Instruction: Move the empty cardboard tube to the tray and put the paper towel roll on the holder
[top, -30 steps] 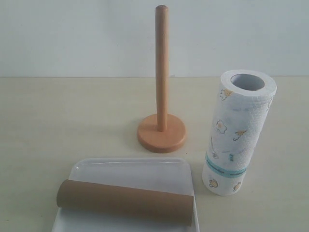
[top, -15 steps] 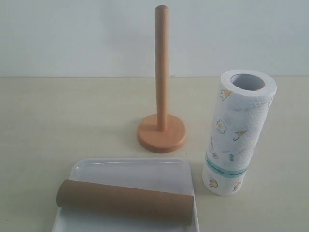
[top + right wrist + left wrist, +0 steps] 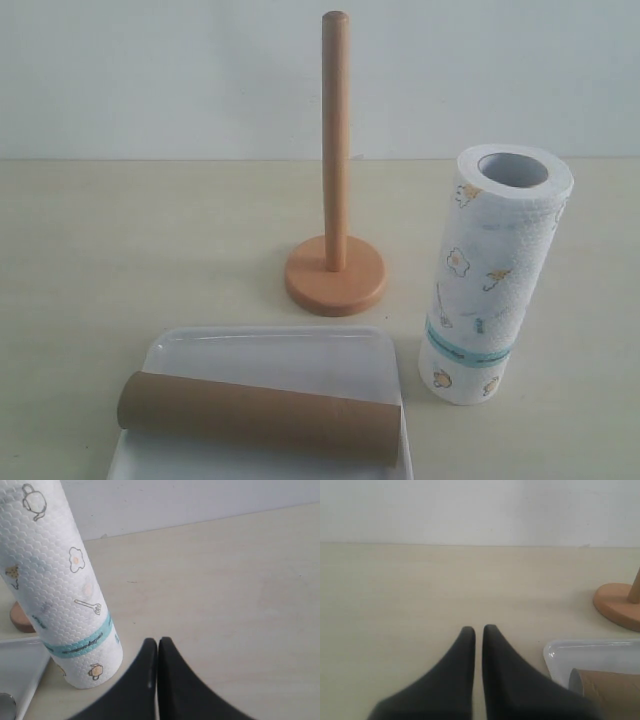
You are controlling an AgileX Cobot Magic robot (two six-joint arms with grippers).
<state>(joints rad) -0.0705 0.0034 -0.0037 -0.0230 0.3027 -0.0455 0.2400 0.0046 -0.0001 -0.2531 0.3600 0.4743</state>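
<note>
Cardboard tube (image 3: 260, 417) across tray (image 3: 270, 352); left claw (image 3: 478, 628) and right claw (image 3: 157, 641) closed, empty

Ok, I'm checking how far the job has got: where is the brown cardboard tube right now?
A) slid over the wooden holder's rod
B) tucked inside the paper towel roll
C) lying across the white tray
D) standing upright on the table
C: the cardboard tube lies on its side across the white tray, while the wooden holder stands bare.
</note>
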